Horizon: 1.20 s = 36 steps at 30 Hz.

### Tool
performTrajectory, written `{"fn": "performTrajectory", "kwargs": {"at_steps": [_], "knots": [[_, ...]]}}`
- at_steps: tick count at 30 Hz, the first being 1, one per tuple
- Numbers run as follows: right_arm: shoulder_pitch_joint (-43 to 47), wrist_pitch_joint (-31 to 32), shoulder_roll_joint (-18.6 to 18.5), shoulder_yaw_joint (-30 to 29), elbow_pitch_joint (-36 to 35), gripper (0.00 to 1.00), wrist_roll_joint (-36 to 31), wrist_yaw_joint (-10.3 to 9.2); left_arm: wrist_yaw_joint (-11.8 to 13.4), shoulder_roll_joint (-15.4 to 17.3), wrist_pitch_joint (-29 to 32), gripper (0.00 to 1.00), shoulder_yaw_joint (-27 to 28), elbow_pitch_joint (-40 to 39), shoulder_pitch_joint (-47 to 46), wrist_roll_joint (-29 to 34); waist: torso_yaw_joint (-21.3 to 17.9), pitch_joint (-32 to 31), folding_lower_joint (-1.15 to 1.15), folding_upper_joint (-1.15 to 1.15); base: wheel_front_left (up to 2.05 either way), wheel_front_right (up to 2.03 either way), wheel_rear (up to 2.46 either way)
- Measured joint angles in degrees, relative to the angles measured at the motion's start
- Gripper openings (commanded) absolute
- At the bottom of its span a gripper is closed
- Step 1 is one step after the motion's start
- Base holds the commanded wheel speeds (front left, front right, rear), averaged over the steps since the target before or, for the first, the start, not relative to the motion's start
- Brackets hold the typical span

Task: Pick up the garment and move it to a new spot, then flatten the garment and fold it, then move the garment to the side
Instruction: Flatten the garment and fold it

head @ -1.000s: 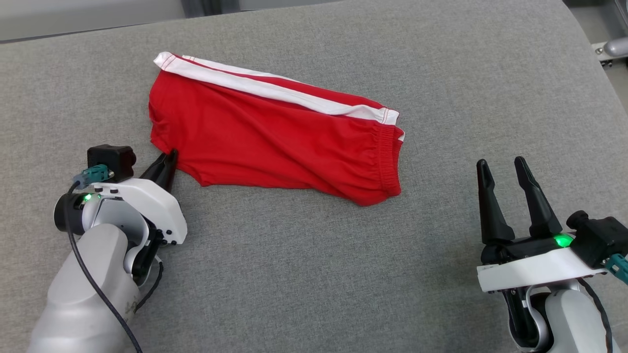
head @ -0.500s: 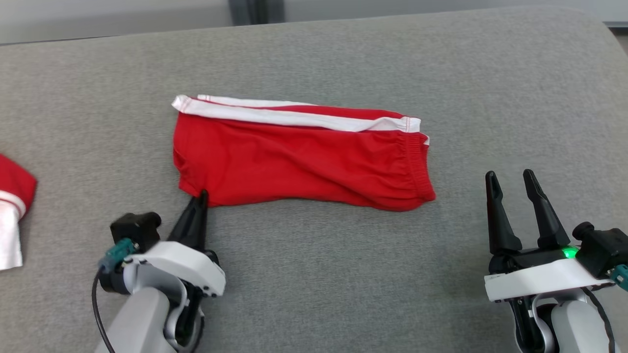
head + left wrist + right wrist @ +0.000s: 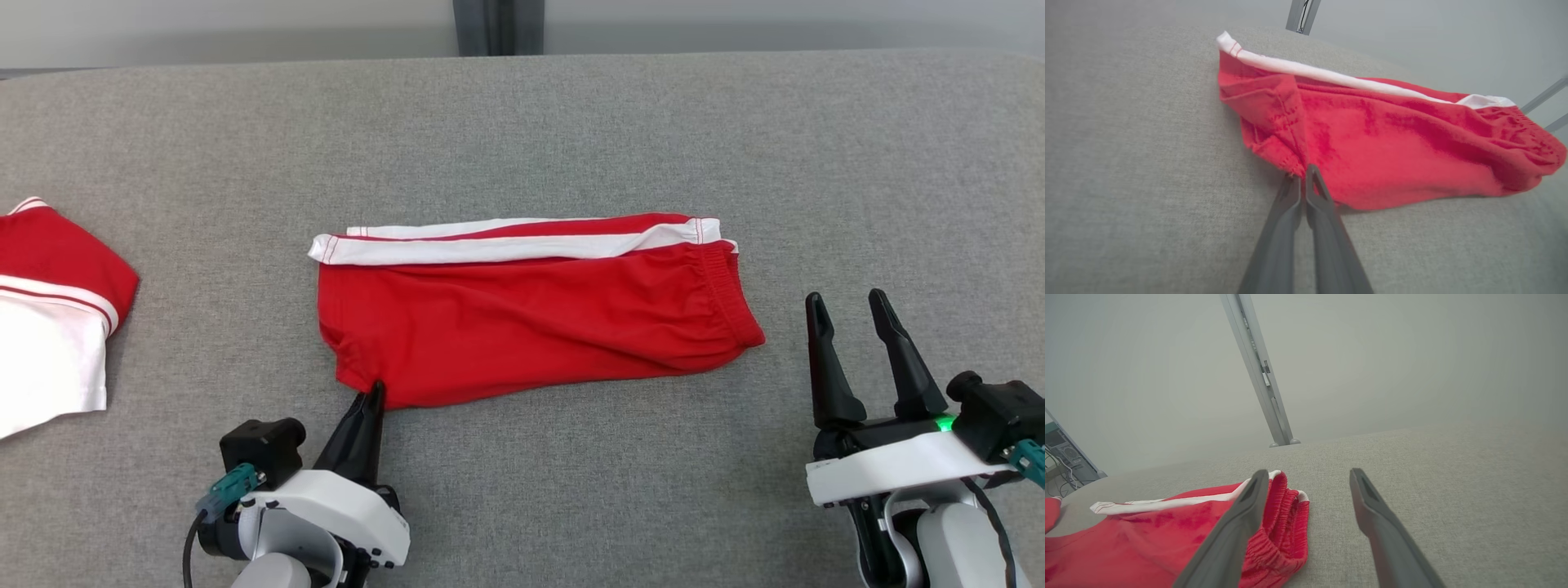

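Observation:
The garment is a pair of red shorts with a white side stripe, lying folded flat on the grey cushion. My left gripper is shut, its tips pinching the hem at the garment's near left corner. The left wrist view shows that corner bunched right at the closed fingertips. My right gripper stands open to the right of the waistband, off the fabric. In the right wrist view, the waistband lies beside its left finger.
A second red and white garment lies at the left edge of the cushion. A grey post stands behind the far edge. Bare grey cushion stretches to the right and in front of the shorts.
The head camera has swung, bringing the second garment into view at the left. My left gripper stays shut on the same hem corner. The right gripper stays open.

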Motion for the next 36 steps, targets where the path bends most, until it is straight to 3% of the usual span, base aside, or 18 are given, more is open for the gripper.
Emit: {"fn": "performTrajectory", "kwargs": {"at_steps": [1, 2, 3, 15, 25, 36], "knots": [[0.0, 0.0, 0.0, 0.1, 0.2, 1.00, 0.0, 0.00, 0.4, 0.0, 0.4, 0.03, -0.2, 0.3, 0.1, 0.0, 0.0, -0.2, 0.00, 0.00, 0.00, 0.00, 0.00], [0.1, 0.1, 0.0, 0.2, 0.2, 1.00, 0.0, 0.00, 0.5, 0.0, 0.6, 0.73, -0.2, 0.5, 0.1, 0.0, 0.1, -0.3, 0.00, 0.00, 0.00, 0.00, 0.00], [0.1, 0.1, 0.0, 0.3, 0.2, 1.00, 0.0, 0.00, 0.9, 0.1, 0.5, 1.00, -0.2, 0.8, 0.1, 0.1, 0.0, -0.4, 0.00, 0.00, 0.00, 0.00, 0.00], [0.4, 0.5, 0.0, -0.6, 0.4, 1.00, -1.8, 0.00, 5.3, 3.7, -6.9, 1.00, 4.1, 0.5, -3.9, 5.0, -0.6, -2.5, 0.00, 0.00, 0.00, 0.00, 0.00], [0.6, 2.0, 0.0, -2.3, 0.1, 1.00, -4.6, 0.00, 6.3, 6.7, -8.4, 1.00, 5.6, -0.3, -9.3, 10.3, -0.2, -4.3, 0.00, 0.00, 0.00, 0.00, 0.00], [2.6, 3.6, 0.0, -2.9, -0.9, 1.00, -5.2, 0.00, 7.6, 8.3, -7.3, 1.00, 4.3, -1.2, -4.3, 12.4, -0.3, -6.2, 0.00, 0.00, 0.00, 0.00, 0.00]]}}
